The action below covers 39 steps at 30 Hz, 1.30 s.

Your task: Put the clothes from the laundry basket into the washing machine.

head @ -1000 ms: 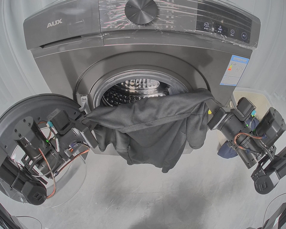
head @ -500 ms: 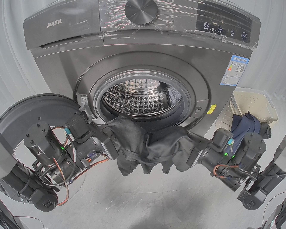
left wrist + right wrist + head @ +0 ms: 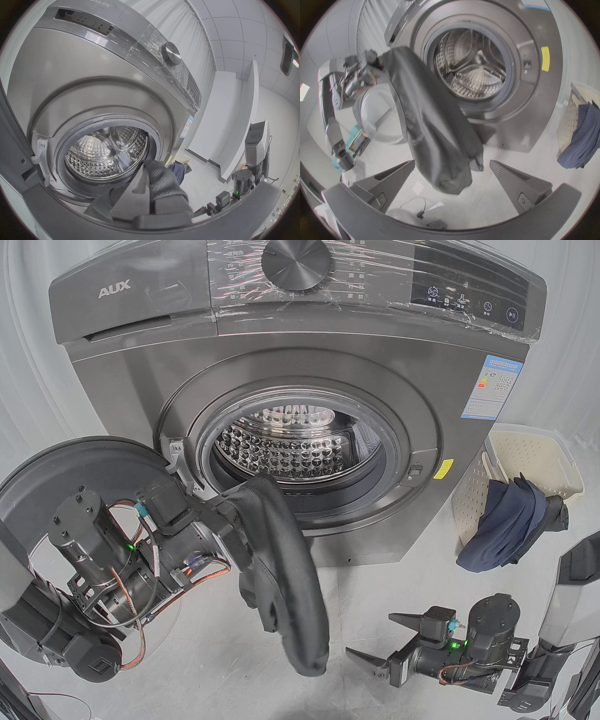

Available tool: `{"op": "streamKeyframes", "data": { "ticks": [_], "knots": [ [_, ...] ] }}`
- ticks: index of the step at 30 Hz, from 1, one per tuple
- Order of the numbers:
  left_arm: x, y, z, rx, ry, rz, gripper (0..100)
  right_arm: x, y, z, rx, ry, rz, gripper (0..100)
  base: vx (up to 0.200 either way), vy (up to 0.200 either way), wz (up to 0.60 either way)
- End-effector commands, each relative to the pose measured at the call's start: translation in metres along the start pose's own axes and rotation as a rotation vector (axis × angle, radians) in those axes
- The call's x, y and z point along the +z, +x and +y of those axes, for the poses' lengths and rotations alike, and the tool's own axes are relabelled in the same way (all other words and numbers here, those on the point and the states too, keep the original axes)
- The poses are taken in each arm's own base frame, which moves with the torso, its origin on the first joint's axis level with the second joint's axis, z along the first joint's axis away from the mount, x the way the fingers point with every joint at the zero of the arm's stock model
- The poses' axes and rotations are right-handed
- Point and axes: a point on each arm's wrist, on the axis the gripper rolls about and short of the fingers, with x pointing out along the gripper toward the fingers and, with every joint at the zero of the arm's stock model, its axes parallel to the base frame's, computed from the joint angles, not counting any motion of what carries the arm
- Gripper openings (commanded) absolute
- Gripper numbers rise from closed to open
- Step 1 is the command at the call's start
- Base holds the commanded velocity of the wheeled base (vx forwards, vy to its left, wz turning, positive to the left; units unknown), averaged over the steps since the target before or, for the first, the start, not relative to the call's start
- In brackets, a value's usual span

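The left gripper (image 3: 239,513) is clamping the limp black fabric garment (image 3: 287,577), which is hanging by the lower left rim of the grey front-loading washing machine's (image 3: 156,377) open port. The right gripper (image 3: 369,635) is hovering wide open and empty.

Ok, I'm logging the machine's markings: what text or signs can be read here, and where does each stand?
All on the washing machine:
Brand logo: pale letters on the drawer front, not quoted here.
Print around the dial: too small to read.
Panel icons: symbols only.
Blue-edged label: too small.
Yellow sticker: blurred.
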Motion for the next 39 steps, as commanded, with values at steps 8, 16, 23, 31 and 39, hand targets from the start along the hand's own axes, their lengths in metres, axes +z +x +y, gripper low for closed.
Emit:
{"op": "streamKeyframes", "data": {
  "ticks": [8, 16, 23, 31, 39],
  "knots": [
    [0.006, -0.003, -0.017, -0.060, -0.008, -0.018, 0, 0.014, 0.032, -0.004, -0.008, 0.011, -0.085, 100, 0.000, 0.000, 0.00],
    [0.019, -0.008, -0.027, -0.099, -0.014, -0.058, 0, 0.033, 0.075, -0.005, -0.008, 0.013, -0.207, 100, 0.000, 0.000, 0.00],
    [0.020, -0.008, -0.028, -0.104, -0.014, -0.063, 0, 0.042, 0.097, -0.003, 0.007, 0.009, -0.265, 100, 0.000, 0.000, 0.00],
    [0.019, -0.008, -0.029, -0.106, -0.015, -0.060, 0, 0.040, 0.108, 0.003, 0.028, -0.008, -0.275, 100, 0.000, 0.000, 0.00],
    [0.018, -0.007, -0.026, -0.095, -0.014, -0.055, 0, 0.042, 0.085, 0.007, 0.040, -0.002, -0.255, 100, 0.000, 0.000, 0.00]
  ]
}}
